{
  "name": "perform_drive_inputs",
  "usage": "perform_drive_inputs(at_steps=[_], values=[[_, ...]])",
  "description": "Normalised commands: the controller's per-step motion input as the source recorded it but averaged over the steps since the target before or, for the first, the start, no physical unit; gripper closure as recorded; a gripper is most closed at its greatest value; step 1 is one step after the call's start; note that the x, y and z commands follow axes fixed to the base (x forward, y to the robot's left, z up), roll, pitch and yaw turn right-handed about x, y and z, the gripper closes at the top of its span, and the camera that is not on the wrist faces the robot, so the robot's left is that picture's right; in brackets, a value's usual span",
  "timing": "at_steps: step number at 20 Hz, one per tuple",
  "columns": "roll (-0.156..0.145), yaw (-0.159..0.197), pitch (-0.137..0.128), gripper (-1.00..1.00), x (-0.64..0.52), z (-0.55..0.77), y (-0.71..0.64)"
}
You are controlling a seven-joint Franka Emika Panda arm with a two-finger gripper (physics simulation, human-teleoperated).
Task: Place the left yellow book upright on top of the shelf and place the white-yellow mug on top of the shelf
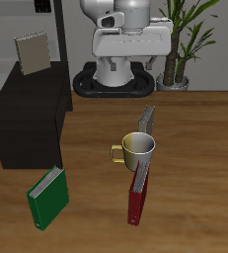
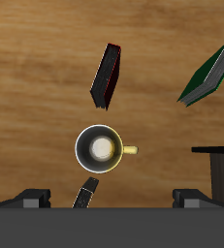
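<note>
White-yellow mug (image 1: 138, 150) mid-frame on table, near red book (image 1: 139, 188). Gripper (image 2: 112, 199) above it, holding nothing, fingers wide.

Left yellow book (image 1: 147, 119): thin, grey cover, black spine; stands on edge, slightly tilted, just behind the mug on the side toward the table's back edge.
White-yellow mug (image 1: 138, 148): cream, yellow handle toward the shelf; upright, mouth up, near the table's middle.
Shelf (image 1: 27, 119): dark boxy cabinet, flat top; at a side edge, well apart from both.
</note>
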Motion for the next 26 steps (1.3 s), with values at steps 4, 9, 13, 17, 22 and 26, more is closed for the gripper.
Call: perform_drive_inputs(at_steps=[4, 9, 13, 17, 22, 26], values=[[-0.030, 0.040, 0.008, -1.00, 0.28, -0.43, 0.30], [-0.042, 0.011, -0.005, -1.00, 0.08, -0.35, 0.33], [0.002, 0.005, -0.017, -1.00, 0.04, -0.33, 0.43], [0.005, 0.049, -0.026, -1.00, 0.07, -0.36, 0.41], [-0.013, 0.010, 0.028, -1.00, 0.14, -0.39, 0.15], [-0.012, 0.023, 0.012, -1.00, 0.07, -0.36, 0.04]])
